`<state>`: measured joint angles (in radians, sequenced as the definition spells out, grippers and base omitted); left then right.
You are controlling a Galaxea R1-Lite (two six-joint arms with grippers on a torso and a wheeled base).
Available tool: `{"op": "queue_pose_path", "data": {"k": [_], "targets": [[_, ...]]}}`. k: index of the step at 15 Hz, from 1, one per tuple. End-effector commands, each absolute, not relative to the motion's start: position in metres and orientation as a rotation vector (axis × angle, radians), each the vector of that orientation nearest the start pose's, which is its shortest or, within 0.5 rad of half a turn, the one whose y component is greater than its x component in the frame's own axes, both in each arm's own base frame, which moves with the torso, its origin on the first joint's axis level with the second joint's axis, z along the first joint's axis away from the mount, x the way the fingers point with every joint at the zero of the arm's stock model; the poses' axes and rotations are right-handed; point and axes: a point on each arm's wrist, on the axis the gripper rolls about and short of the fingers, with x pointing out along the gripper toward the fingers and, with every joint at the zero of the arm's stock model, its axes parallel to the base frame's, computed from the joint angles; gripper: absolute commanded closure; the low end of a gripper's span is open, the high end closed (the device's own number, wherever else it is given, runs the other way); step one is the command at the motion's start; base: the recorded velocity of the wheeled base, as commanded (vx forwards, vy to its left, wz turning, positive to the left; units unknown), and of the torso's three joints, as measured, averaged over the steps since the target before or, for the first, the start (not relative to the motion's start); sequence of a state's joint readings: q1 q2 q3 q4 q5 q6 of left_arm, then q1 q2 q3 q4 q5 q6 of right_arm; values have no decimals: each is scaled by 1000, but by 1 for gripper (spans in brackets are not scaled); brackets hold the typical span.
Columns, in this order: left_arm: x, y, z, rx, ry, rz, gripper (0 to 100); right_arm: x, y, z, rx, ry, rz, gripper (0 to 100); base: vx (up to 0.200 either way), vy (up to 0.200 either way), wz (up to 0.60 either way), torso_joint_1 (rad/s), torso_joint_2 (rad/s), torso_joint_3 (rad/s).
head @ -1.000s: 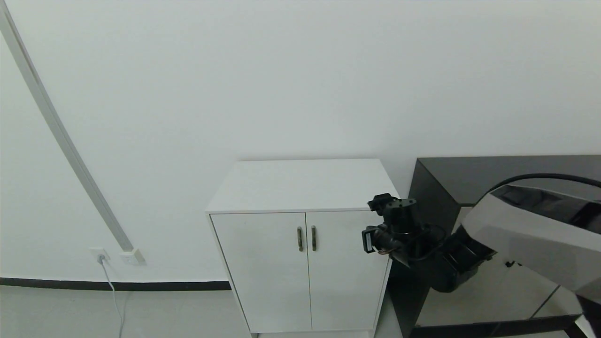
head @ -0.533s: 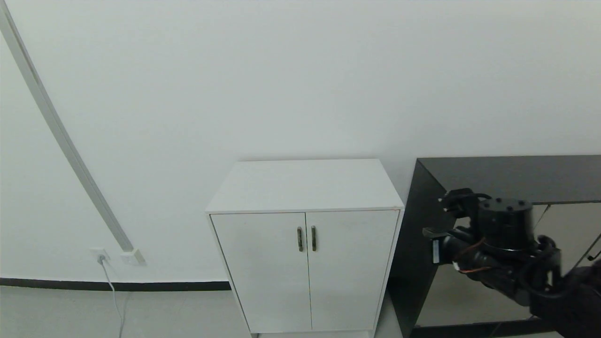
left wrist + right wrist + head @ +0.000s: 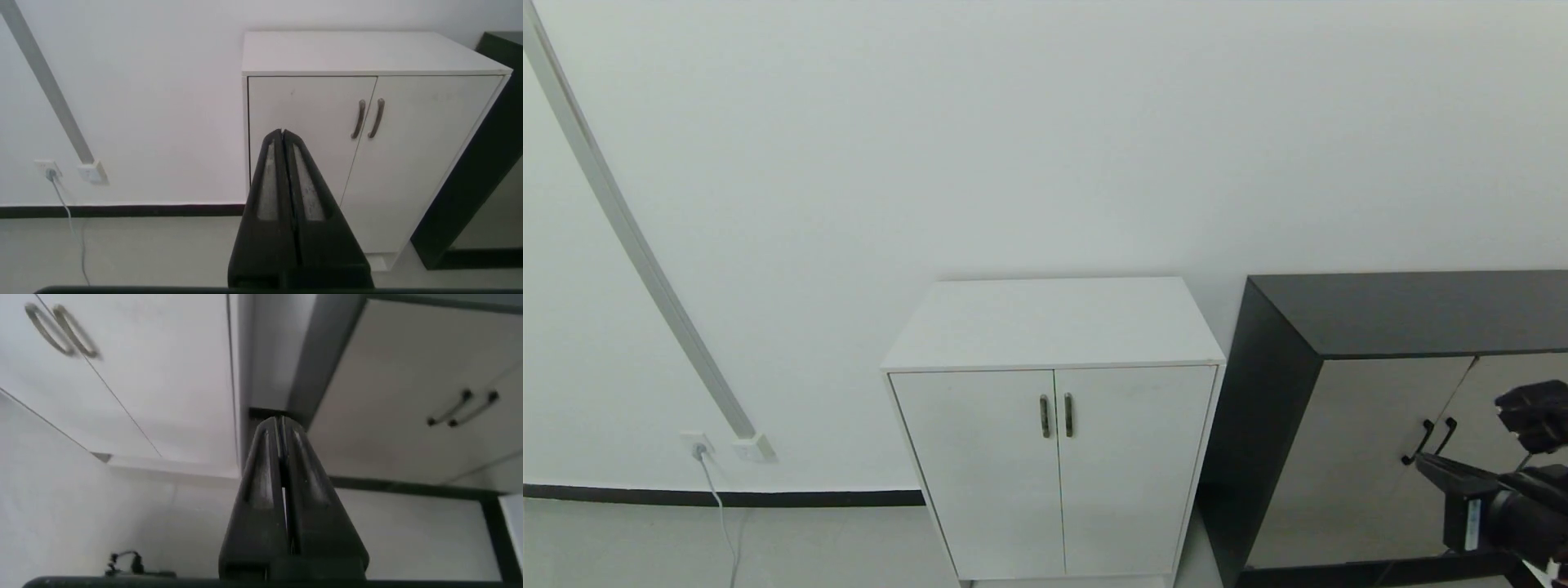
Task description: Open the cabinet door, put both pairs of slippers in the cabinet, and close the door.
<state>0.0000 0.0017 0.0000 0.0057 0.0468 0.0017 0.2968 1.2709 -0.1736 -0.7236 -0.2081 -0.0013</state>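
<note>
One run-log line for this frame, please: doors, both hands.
cabinet doors: both shut | left hand: shut, empty, facing cabinet | right hand: shut, empty, low before black cabinet

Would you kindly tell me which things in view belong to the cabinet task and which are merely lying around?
For the job: white cabinet, its two shut doors, door handles, left gripper, right gripper.
Just around: black cabinet, wall socket, cable, wall conduit.

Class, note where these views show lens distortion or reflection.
Head view: the wall conduit bows, a lens effect; the black cabinet's doors shine pale with reflection. Left wrist view: the same conduit runs straight. Right wrist view: those doors again look pale.
</note>
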Motion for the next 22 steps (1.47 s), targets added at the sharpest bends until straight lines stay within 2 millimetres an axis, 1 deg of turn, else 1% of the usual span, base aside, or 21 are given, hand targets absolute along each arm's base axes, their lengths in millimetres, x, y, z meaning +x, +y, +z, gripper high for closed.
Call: {"op": "queue_pose_path", "data": {"k": [1, 3, 4, 5, 9, 11, 14, 19, 22], "targets": [[-23, 1, 75, 2, 6, 48, 100, 111, 28, 140, -91, 313, 94, 100, 0, 0, 0, 0, 0, 0], [-23, 1, 75, 2, 8, 48, 100, 91, 22, 140, -107, 320, 112, 100, 0, 0, 0, 0, 0, 0], [-23, 1, 75, 2, 6, 48, 100, 85, 21, 139, -111, 327, 112, 100, 0, 0, 0, 0, 0, 0], [-23, 1, 75, 2, 6, 48, 100, 73, 18, 136, -116, 350, 132, 100, 0, 0, 0, 0, 0, 0], [-23, 1, 75, 2, 6, 48, 100, 51, 13, 129, -109, 361, 184, 100, 0, 0, 0, 0, 0, 0], [-23, 1, 75, 2, 6, 48, 100, 40, 10, 116, -115, 398, 198, 100, 0, 0, 0, 0, 0, 0], [-23, 1, 75, 2, 6, 48, 100, 29, 7, 106, -114, 413, 225, 100, 0, 0, 0, 0, 0, 0], [-23, 1, 75, 2, 8, 48, 100, 24, 5, 99, -112, 415, 226, 100, 0, 0, 0, 0, 0, 0], [-23, 1, 75, 0, 8, 48, 100, 20, 5, 91, -114, 427, 231, 100, 0, 0, 0, 0, 0, 0]]}}
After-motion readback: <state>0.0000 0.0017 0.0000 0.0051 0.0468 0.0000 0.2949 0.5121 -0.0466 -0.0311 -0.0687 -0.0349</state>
